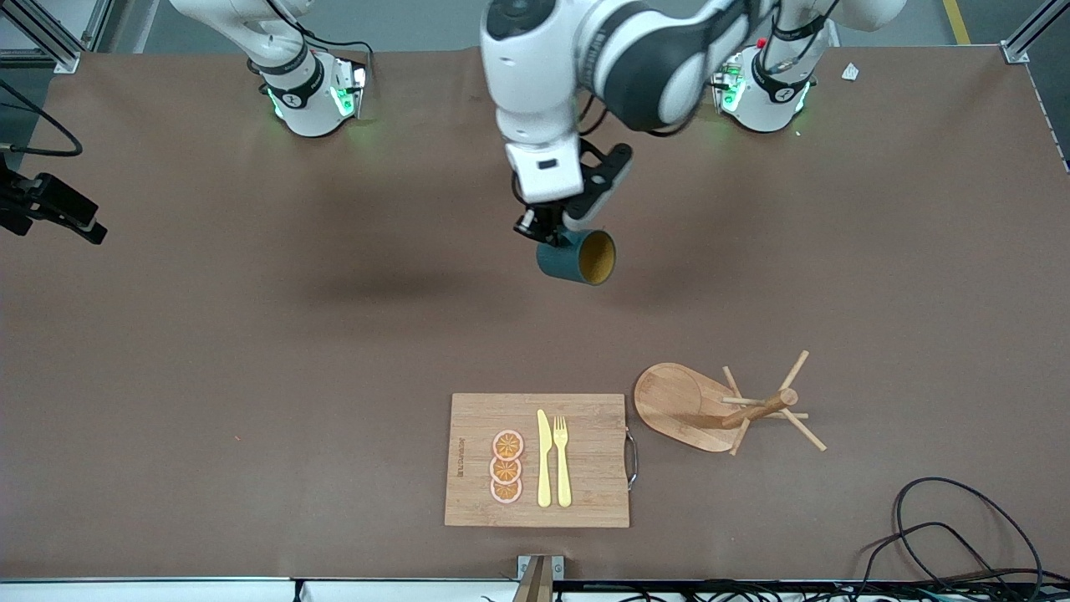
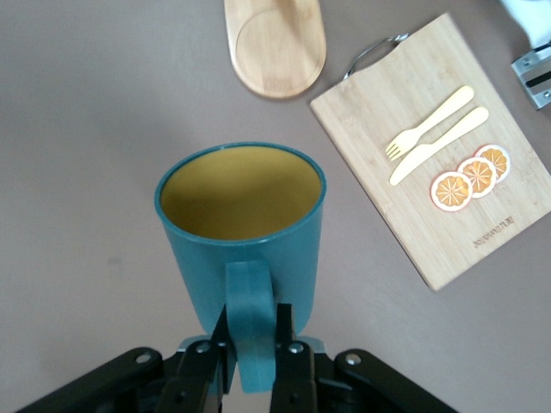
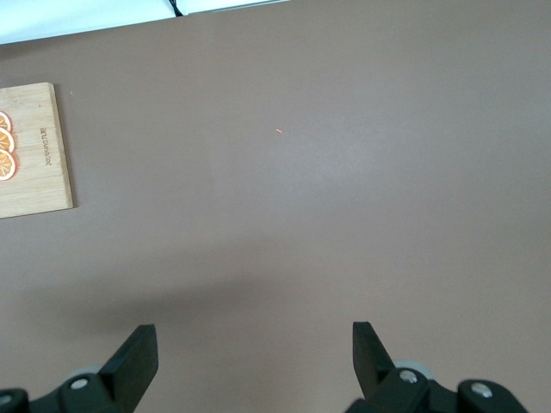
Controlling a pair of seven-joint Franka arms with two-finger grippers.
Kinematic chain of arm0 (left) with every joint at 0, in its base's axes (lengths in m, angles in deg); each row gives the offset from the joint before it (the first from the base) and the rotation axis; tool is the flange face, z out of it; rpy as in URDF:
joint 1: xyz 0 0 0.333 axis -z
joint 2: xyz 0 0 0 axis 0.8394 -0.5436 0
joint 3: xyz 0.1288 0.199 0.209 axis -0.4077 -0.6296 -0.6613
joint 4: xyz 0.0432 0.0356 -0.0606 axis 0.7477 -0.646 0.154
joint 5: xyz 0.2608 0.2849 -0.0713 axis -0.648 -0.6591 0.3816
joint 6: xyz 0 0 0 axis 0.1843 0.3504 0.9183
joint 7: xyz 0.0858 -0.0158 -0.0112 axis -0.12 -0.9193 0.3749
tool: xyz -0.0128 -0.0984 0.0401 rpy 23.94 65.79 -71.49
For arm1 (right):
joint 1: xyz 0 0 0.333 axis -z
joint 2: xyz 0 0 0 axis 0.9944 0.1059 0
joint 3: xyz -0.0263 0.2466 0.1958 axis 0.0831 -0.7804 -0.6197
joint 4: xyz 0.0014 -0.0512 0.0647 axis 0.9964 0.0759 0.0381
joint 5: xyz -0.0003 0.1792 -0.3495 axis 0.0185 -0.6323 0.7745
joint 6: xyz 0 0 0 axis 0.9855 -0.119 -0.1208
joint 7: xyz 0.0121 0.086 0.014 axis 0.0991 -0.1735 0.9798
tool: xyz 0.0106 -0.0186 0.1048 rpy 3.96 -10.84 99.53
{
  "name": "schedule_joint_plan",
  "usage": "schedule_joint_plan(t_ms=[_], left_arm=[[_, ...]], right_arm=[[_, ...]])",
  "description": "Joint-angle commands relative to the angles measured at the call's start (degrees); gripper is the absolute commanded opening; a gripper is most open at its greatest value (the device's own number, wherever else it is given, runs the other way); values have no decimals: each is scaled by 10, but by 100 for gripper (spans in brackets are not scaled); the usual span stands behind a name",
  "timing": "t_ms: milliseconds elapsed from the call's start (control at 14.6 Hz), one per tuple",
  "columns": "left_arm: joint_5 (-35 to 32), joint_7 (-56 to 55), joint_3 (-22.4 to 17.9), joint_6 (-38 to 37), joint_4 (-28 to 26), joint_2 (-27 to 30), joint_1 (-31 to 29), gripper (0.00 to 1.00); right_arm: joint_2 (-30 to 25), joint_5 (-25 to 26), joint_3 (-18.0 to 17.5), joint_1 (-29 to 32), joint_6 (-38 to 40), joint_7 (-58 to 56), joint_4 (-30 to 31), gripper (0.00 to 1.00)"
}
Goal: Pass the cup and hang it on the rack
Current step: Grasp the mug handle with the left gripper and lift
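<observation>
The teal cup (image 1: 577, 257) with its yellow-orange inside hangs on its side in the air over the middle of the table, mouth turned toward the left arm's end. My left gripper (image 1: 556, 230) is shut on its loop handle; in the left wrist view the fingers (image 2: 252, 314) pinch the handle below the cup (image 2: 241, 232). The wooden rack (image 1: 681, 405) stands nearer the front camera, its post and pegs (image 1: 765, 407) free; its oval base shows in the left wrist view (image 2: 275, 43). My right gripper (image 3: 254, 340) is open and empty over bare table; it is at the left edge of the front view.
A bamboo cutting board (image 1: 539, 460) with a yellow knife, a fork and three orange slices lies beside the rack, toward the right arm's end. It also shows in the left wrist view (image 2: 439, 146) and the right wrist view (image 3: 30, 155). Black cables (image 1: 961, 535) lie at the front corner.
</observation>
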Motion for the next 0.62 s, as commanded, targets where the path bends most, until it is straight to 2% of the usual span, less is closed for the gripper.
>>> schedule_joint_plan(t_ms=[0, 343, 549], left_arm=[[106, 28, 6, 35, -9, 20, -67, 0], [331, 145, 6, 54, -9, 20, -201, 0], [434, 186, 4, 57, -9, 14, -261, 0]], right_arm=[[1, -9, 1, -1, 6, 8, -5, 100], [0, -1, 0, -14, 14, 16, -5, 100], [0, -4, 1, -9, 14, 9, -5, 100]])
